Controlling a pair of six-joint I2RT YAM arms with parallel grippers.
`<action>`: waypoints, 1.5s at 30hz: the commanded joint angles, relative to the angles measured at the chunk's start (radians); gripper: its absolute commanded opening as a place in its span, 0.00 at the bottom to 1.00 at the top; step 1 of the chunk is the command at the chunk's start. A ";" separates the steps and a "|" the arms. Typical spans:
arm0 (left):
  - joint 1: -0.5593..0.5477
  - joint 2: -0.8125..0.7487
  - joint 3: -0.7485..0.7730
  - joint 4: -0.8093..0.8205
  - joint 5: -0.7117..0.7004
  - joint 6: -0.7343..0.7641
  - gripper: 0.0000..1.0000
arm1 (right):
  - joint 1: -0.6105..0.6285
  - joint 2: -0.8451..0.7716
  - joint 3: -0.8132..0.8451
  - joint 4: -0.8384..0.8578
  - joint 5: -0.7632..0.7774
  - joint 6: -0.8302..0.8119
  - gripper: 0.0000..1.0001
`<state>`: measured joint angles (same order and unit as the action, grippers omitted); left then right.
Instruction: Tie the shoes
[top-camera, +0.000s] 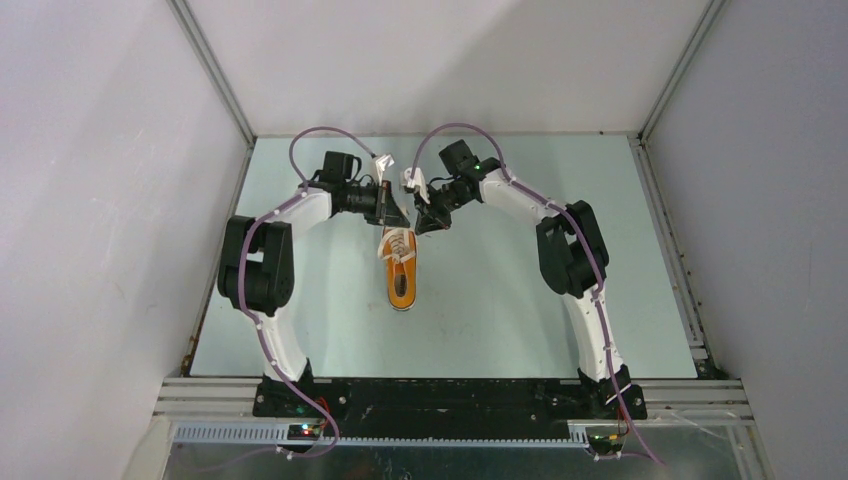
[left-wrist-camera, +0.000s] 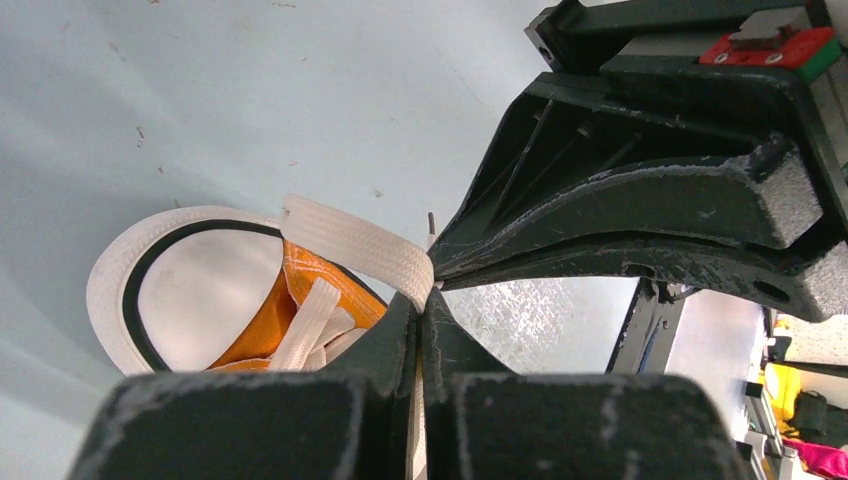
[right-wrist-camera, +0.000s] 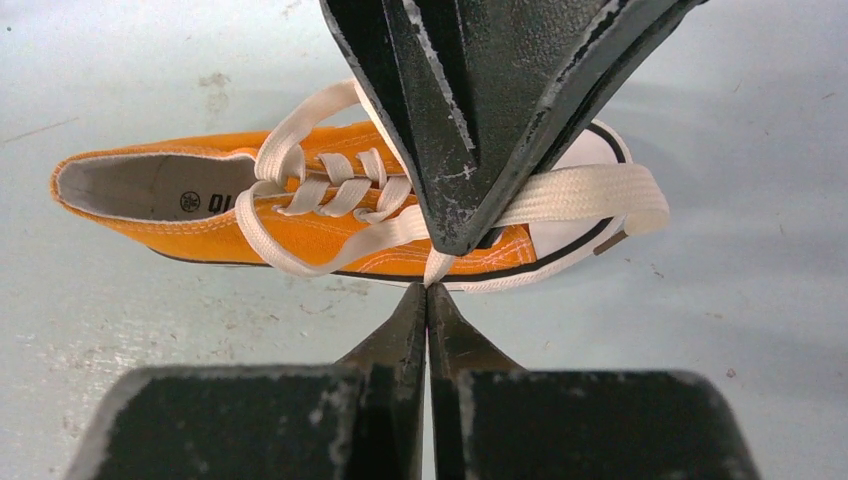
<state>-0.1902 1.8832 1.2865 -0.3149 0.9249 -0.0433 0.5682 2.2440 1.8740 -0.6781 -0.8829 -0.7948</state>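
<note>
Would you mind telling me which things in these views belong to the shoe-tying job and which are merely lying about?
Belonging to the job:
- orange sneaker
- white laces
- left gripper, shut on a lace
- right gripper, shut on a lace

Merely surroundings:
- table
- enclosure walls

The orange sneaker's (right-wrist-camera: 300, 225) insole (right-wrist-camera: 140, 185) bears a round stamp and dark letters, perhaps "QI", cut off by a lace (right-wrist-camera: 262, 170).
</note>
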 joint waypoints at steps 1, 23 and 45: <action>0.007 -0.036 0.001 0.023 0.034 -0.006 0.01 | 0.003 -0.054 0.000 0.027 0.000 0.048 0.00; 0.065 -0.039 -0.058 0.056 0.044 -0.072 0.03 | -0.048 -0.134 0.036 -0.101 -0.275 0.270 0.00; 0.074 -0.043 -0.105 0.008 0.034 -0.120 0.03 | 0.032 -0.039 -0.182 0.639 -0.243 0.683 0.00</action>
<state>-0.1230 1.8824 1.1706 -0.3008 0.9432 -0.1528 0.6117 2.1906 1.7088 -0.2127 -1.1618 -0.1890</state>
